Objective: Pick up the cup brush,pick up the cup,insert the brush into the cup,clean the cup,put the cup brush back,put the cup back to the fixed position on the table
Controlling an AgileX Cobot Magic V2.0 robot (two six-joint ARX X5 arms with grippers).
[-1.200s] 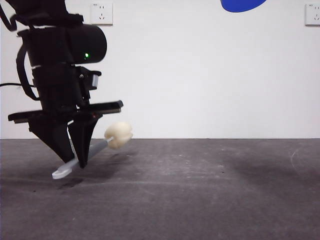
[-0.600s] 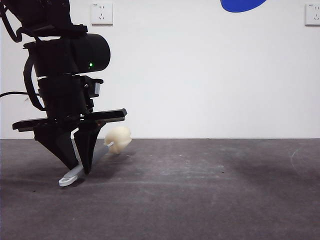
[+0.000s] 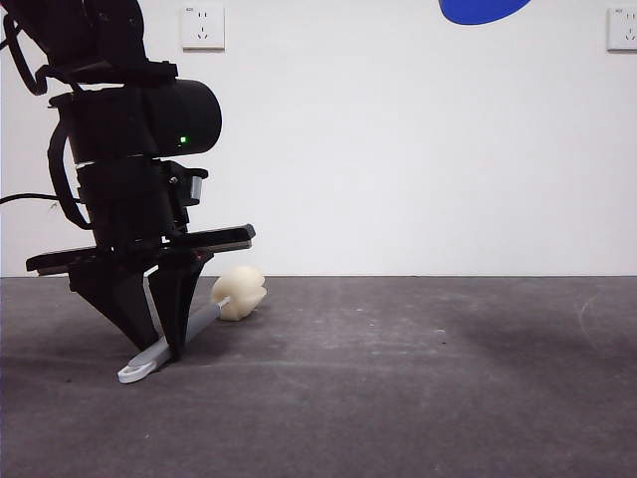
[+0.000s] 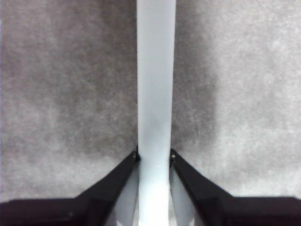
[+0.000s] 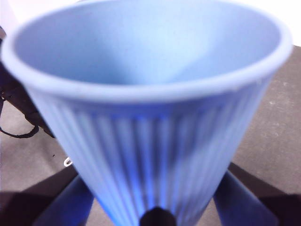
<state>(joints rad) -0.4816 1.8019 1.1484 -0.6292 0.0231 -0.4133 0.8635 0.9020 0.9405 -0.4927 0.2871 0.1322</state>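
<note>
The cup brush (image 3: 189, 329) lies low at the left of the table (image 3: 398, 378), its white looped end touching the surface and its cream sponge head (image 3: 239, 292) resting farther back. My left gripper (image 3: 159, 344) is shut on the grey handle (image 4: 155, 94), which runs straight out between its jaws in the left wrist view. The blue ribbed cup (image 5: 150, 108) fills the right wrist view, held between the right gripper's jaws with its mouth open and nothing inside. In the front view only a blue part of the cup (image 3: 483, 9) shows at the top edge, high above the table.
A white wall with two power sockets (image 3: 202, 27) stands behind the table. The left arm's big dark body (image 3: 129, 149) fills the left side of the front view.
My left gripper has come down with the brush. The looped end now touches the table and the sponge head has sunk to the surface. The cup has not moved.
</note>
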